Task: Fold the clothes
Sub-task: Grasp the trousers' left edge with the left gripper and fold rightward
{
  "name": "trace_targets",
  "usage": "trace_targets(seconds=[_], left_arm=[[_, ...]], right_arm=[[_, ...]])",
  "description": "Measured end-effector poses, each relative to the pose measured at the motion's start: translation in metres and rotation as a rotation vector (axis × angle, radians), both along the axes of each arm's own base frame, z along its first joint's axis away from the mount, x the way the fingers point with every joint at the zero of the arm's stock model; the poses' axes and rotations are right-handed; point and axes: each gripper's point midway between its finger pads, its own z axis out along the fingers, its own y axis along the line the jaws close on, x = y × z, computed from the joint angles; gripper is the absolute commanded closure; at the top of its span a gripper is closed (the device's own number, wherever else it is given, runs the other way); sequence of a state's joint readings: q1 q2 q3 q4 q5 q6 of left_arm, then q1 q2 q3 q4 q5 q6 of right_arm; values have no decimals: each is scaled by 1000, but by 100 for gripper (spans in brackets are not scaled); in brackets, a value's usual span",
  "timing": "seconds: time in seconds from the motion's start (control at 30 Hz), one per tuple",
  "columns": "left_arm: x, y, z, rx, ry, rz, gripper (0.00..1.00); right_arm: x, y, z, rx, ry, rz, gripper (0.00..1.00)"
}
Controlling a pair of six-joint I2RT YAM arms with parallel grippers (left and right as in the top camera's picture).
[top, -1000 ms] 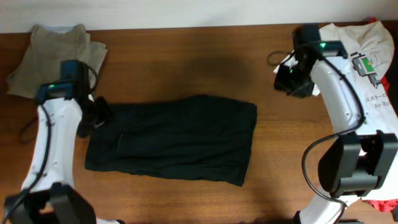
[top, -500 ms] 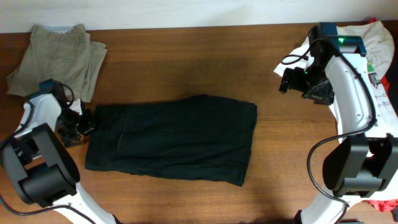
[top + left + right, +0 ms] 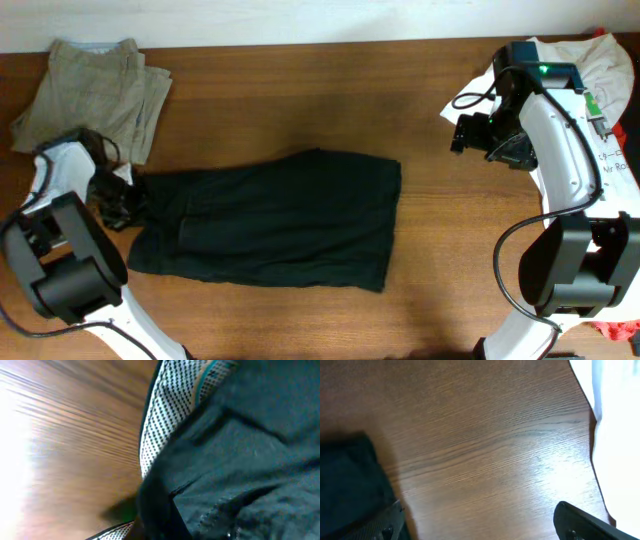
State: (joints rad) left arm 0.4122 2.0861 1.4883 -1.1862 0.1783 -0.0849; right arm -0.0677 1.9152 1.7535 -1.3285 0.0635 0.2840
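Observation:
The black shorts (image 3: 270, 215) lie flat across the middle of the table. My left gripper (image 3: 125, 205) is low at their left edge and shut on the cloth. In the left wrist view the black shorts (image 3: 240, 450) fill the right half of the frame, and a dotted white lining (image 3: 160, 425) shows at the hem beside my gripper (image 3: 160, 522). My right gripper (image 3: 465, 133) hangs open over bare wood, right of the shorts. In its wrist view my right gripper (image 3: 482, 525) holds nothing, with the shorts' corner (image 3: 347, 485) at the left.
Folded khaki shorts (image 3: 95, 95) lie at the back left corner. A white printed T-shirt (image 3: 605, 110) lies at the back right under the right arm, its edge (image 3: 617, 435) in the right wrist view. Something red (image 3: 615, 330) shows at the front right edge.
My left gripper has shut on the left edge of the shorts, and the whole garment has slid a little to the left. The right gripper has opened and swung slightly right.

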Motion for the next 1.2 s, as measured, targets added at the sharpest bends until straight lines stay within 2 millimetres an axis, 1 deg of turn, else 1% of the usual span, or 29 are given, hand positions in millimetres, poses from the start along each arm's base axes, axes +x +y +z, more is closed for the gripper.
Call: trace_targets(seconds=[0.03,0.07,0.1,0.13,0.17,0.23,0.27,0.33,0.37,0.4,0.43,0.47,0.5,0.57,0.6,0.67,0.73,0.77,0.8,0.87,0.9,0.93,0.97,1.0,1.03,1.07,1.1,1.13,1.2], left_arm=[[5,7,20,28,-14,14,100],[9,11,48,51,-43,19,100],[16,15,90,95,-124,23,100],[18,16,132,135,-208,28,100],[17,15,151,152,-246,29,100],[6,9,200,202,-342,25,100],[2,8,212,219,-371,24,100],[-16,1,218,213,-331,21,100],[-16,0,220,217,-336,16,100],[-5,-3,229,243,-401,-4,100],[0,-12,243,259,-464,-33,100],[4,-21,251,268,-499,-59,100],[7,-38,254,260,-516,-110,100],[11,-60,250,240,-505,-178,100],[15,-77,244,222,-491,-224,100],[25,-107,223,185,-450,-307,100],[35,-128,209,168,-434,-362,100],[43,-143,199,157,-426,-402,100],[45,-152,189,148,-401,-428,100],[48,-161,172,137,-354,-455,100],[50,-172,153,126,-304,-486,100],[52,-182,133,116,-255,-516,96],[52,-191,118,106,-219,-539,90],[52,-196,111,104,-204,-550,86],[52,-200,105,102,-189,-555,66],[51,-203,101,101,-179,-562,26],[50,-206,96,99,-165,-572,17],[50,-208,92,98,-152,-578,15],[50,-209,90,98,-147,-578,15]], right_arm=[[0,0,0,-1,-1,0,1],[0,-1,0,-3,-1,0,1],[0,-1,0,-4,-1,-1,1],[0,-1,0,-4,0,-1,1],[0,-1,0,-4,0,0,1],[0,-1,0,-4,1,-1,1],[0,-1,0,-4,1,-1,2],[0,-1,0,-4,1,0,1],[0,-1,0,-4,1,-1,1],[0,-1,-1,-4,2,0,1],[0,-1,-1,-4,2,0,1],[0,-1,-1,-4,2,-1,1],[0,-1,-1,-4,2,-1,1],[-1,-1,-1,-4,3,-1,1],[0,-1,-1,-4,2,0,1],[-1,-1,-1,-4,3,0,1],[0,-1,-1,-4,2,0,1],[-1,-1,-1,-4,3,-1,1],[-1,-1,-1,-4,3,0,1],[-1,-1,-1,-4,3,-1,1],[-1,-1,-1,-4,3,-1,1],[-1,-1,-1,-4,3,0,1],[-1,-1,-1,-4,3,0,1],[-1,-1,-1,-4,3,-1,1],[-1,-1,-1,-4,3,0,1],[-1,-1,-1,-4,3,0,1],[-1,-1,-1,-4,3,0,1],[-1,-1,-1,-4,3,0,1],[-1,-1,-1,-4,3,0,1]])
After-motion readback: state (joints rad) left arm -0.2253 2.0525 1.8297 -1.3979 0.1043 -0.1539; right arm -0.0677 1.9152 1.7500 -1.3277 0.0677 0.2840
